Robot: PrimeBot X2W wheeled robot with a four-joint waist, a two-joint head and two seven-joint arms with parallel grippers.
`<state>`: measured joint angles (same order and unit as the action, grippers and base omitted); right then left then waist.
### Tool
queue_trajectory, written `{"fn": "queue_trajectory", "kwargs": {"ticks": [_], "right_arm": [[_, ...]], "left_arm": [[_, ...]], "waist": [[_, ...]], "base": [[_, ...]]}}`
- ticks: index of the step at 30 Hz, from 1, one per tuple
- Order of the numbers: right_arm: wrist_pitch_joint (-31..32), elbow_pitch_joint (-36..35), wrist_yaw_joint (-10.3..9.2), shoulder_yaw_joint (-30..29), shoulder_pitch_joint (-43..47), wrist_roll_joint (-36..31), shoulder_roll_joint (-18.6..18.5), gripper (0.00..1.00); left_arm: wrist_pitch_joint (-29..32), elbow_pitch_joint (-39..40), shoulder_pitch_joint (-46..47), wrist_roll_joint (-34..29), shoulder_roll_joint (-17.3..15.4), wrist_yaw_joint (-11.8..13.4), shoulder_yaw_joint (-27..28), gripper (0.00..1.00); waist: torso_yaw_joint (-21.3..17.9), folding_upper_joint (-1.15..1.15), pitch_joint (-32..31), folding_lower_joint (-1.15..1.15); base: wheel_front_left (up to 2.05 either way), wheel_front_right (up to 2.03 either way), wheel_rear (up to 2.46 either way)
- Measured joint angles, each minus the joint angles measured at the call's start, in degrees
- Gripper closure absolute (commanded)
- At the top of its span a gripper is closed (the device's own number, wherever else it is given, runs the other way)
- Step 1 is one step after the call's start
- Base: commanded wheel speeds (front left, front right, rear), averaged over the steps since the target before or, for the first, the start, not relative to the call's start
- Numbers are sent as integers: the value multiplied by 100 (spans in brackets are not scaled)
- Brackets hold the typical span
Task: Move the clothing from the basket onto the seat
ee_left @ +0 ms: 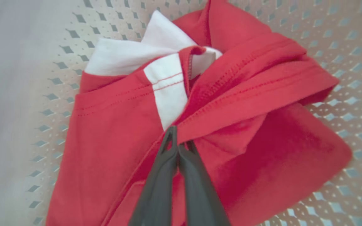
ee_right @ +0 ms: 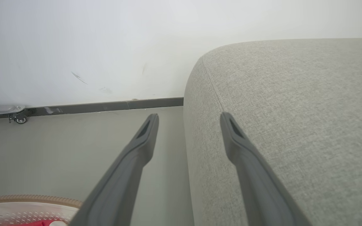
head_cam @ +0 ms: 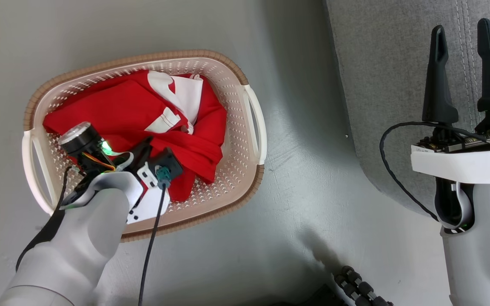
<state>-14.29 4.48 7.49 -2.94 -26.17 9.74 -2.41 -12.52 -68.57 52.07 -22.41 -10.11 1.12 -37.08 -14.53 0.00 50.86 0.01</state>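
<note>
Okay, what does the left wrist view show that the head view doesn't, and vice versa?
Left wrist view: a close look at the left hand pinched shut on a red fold of the clothing, next to a white panel with red stitching. Head view: the grey seat, the right hand open at its edge, and the brown rim and white handles of the basket. Shared: the red clothing lying in the perforated basket.

Place: a bare room dressed as a home, I'd say.
Home signs: sofa (head_cam: 398, 85) at my 2 o'clock, basket (head_cam: 143, 59) of laundry at 11.
Bare signs: plain grey floor (head_cam: 304, 191), white wall (ee_right: 105, 47), dark skirting (ee_right: 105, 106), a caster (ee_right: 20, 119) at 9 o'clock in my right wrist view.
</note>
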Motion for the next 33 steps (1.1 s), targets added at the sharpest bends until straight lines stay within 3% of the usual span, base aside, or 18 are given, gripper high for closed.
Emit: {"fn": "queue_trajectory", "kwargs": {"ticks": [20,33], "right_arm": [[0,113,0,-37,10,-9,-1,0],[0,137,0,-57,16,-20,-4,0]], "left_arm": [[-170,624,-127,833,82,402,680,100],[-171,1994,-616,1346,122,568,867,100]], "waist": [[220,0,-342,0],[369,0,-607,0]], "base": [[0,0,0],[0,0,0]]}}
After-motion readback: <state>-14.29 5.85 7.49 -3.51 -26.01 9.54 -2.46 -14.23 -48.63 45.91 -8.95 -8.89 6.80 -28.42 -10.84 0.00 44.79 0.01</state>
